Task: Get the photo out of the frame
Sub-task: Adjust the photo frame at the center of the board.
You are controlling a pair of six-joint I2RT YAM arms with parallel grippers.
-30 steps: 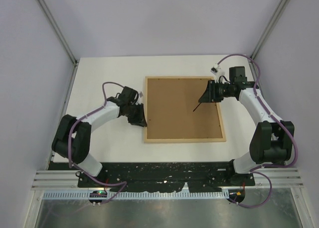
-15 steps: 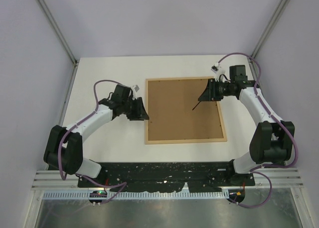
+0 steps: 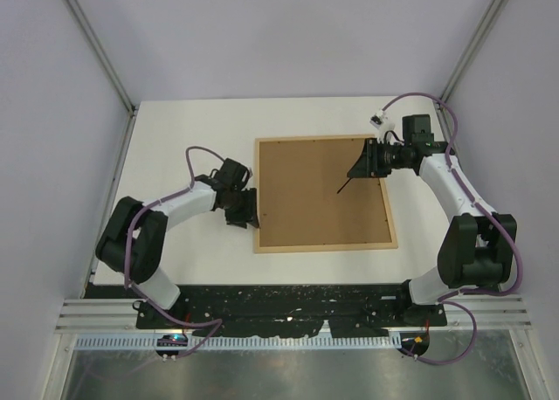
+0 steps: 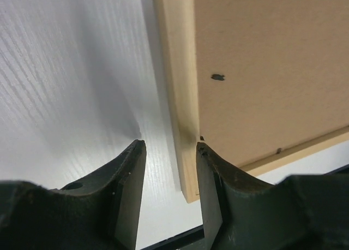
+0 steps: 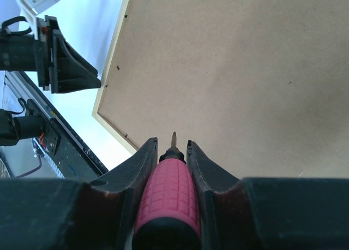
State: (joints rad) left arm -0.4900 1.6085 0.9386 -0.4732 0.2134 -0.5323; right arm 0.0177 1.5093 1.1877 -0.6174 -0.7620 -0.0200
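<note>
We see the frame (image 3: 323,193) lying flat in the middle of the white, fine-grained worktop (image 3: 192,129), its brown fibreboard back (image 4: 272,70) turned upward inside thin pale wood strips. At the frame's left edge, toward the near corner, the left tool (image 4: 169,146) stands half wide astride the strip, holding nothing. Over the frame's right part, the right tool (image 5: 173,143) grips the ribbed red handle of a screwdriver (image 5: 166,198); its thin tip points at the back.

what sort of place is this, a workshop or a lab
Most likely a robot lab cell, not a home: a white table boxed in by plain pale walls, a left arm and right arm bolted to a black rail, with a frame lying back up.
</note>
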